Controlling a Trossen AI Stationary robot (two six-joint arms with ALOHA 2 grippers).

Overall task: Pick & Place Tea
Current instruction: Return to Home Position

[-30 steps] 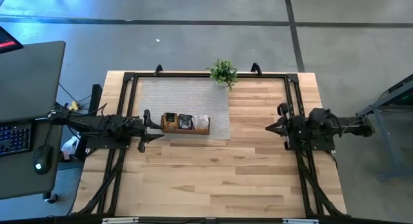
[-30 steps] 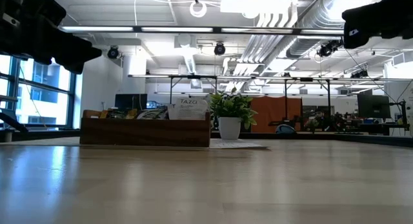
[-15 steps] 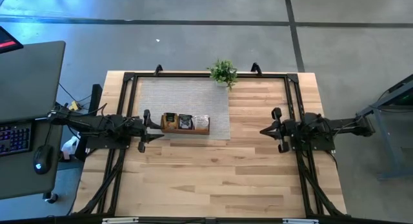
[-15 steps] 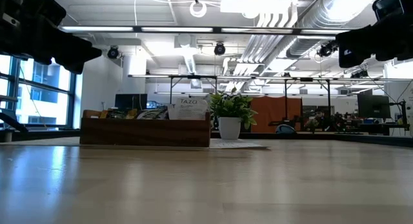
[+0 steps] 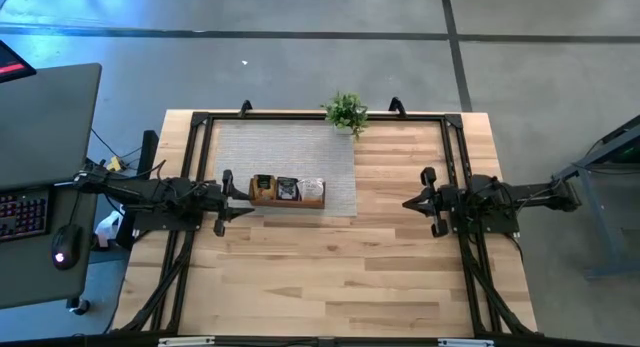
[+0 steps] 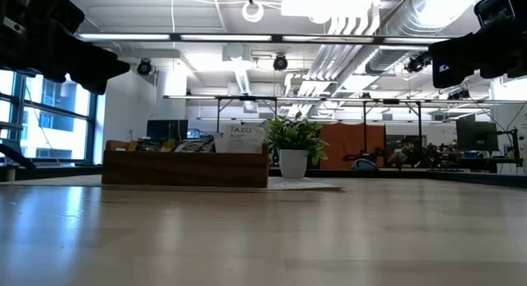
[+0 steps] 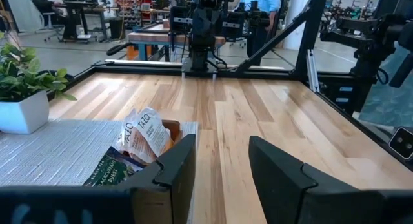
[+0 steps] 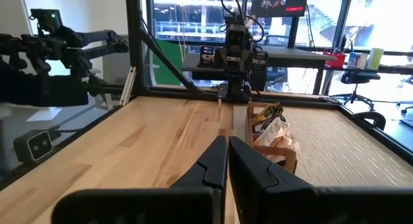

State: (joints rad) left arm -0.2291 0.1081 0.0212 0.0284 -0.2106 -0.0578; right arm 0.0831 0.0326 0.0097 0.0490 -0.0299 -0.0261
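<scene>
The tea sachets all stand in the brown wooden tray, which sits on a grey mat toward the left half of the table; from the left wrist view, white and orange sachets fill one end compartment and a dark green one leans beside them; in the low view a white sachet pokes above the tray wall; a small potted plant stands at the mat's far corner, apart from the tray; the left gripper hovers just beside the tray's left end, its fingers partly open and holding nothing; the right gripper hangs well apart on the right side of the table, pointing toward the tray, its fingers pressed together with only a thin seam between them, nothing held.
</scene>
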